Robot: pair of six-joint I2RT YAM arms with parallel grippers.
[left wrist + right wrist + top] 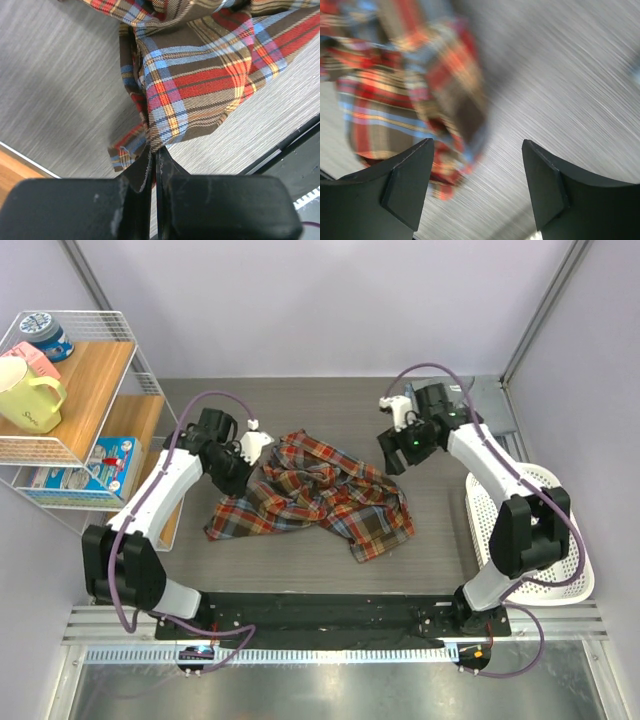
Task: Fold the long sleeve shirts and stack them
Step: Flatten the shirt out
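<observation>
Red, brown, blue and yellow plaid flannel shirt (315, 495) lies crumpled in a heap at mid-table on the grey wood-grain table (450, 540), not spread and with no fold made. The left gripper (154, 160) is clamped on a thin edge of the plaid flannel shirt at its left side. The wrist view shows only a narrow lip of cloth between the closed fingers, with the rest hanging away from them. The right gripper (476, 145) has its fingers apart and holds nothing. It hangs over bare table just beside the heap's right edge, and its view is blurred. Risks, as judged from here:

- The left bite is shallow, so a hard pull to spread the cloth could slip it free.
- It is unclear which part is pinched (hem, cuff or placket). A lift from the wrong corner would leave the garment twisted rather than flat.
- The right fingers may close on several bunched layers at once, locking the tangle in.
- Dragging rightward could carry cloth against the white plastic mesh basket (575, 585) at the table's right side.
</observation>
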